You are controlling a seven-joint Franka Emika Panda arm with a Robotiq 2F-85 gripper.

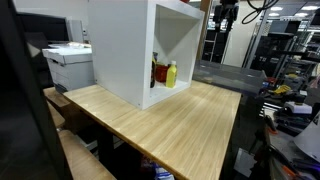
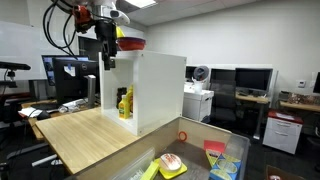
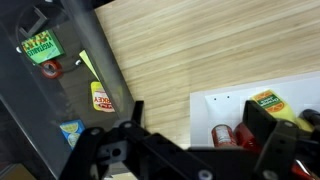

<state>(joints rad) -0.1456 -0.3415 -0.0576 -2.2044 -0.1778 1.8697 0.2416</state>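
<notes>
The black robot gripper (image 2: 107,64) hung high up by the open side of the tall white box (image 2: 160,90) at one end of the light wooden table (image 1: 180,125), fingers spread wide, holding nothing. The yellow plastic bottle (image 1: 171,74) stood inside. Going slowly, clear of the walls, looked best

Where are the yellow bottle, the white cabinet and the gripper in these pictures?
yellow bottle (image 1: 171,74), in an exterior view, on its body.
white cabinet (image 1: 120,45), in an exterior view, on its side wall.
gripper (image 3: 193,108), wrist view, midway between its open fingertips.
</notes>
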